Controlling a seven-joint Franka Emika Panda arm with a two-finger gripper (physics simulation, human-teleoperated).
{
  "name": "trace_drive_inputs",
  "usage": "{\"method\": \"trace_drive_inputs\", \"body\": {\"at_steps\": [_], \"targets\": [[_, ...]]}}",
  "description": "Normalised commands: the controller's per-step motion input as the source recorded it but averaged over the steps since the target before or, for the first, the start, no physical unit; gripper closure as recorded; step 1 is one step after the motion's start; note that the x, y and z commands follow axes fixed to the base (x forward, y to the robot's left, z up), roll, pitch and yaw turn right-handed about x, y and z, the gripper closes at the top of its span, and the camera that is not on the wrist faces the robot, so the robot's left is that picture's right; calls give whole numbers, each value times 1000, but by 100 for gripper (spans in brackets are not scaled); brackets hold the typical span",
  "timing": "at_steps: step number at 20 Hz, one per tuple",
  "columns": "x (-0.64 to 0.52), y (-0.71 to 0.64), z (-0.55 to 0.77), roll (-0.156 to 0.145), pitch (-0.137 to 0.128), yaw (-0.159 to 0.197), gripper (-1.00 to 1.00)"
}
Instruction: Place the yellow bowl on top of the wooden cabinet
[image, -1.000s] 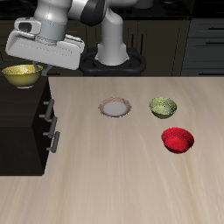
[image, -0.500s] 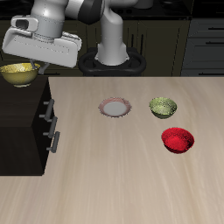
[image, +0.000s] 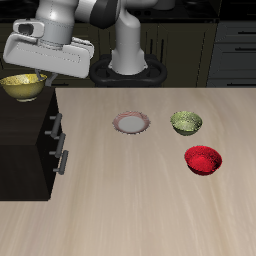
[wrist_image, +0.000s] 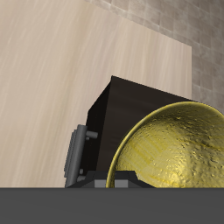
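Risk: tool (image: 26, 78) grips yellow bowl (image: 24, 85) above wooden cabinet (image: 25, 140); if you release high/off-centre, bowl tips off.

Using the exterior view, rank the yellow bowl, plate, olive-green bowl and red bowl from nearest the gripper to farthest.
1. yellow bowl, at the gripper, over the wooden cabinet.
2. plate, mid-table.
3. olive-green bowl, beyond the plate.
4. red bowl, nearer the front edge.

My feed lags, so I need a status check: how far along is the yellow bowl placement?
Done: the yellow bowl is lifted off the table and carried over the wooden cabinet. In hand: the gripper holds it at the rim. Left: set it on the cabinet top and open the jaws; contact with the top is unclear.
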Motion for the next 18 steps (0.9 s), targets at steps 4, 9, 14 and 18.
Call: {"method": "trace_drive_inputs", "body": {"at_steps": [4,9,14,18], "targets": [[48,3,-88,8,9,-3,100],[6,-14,-35,0,-1,-2,100],[7,-107,-203,7,17,-26,100],[-69,-57,-166,-2,8,7,100]]}}
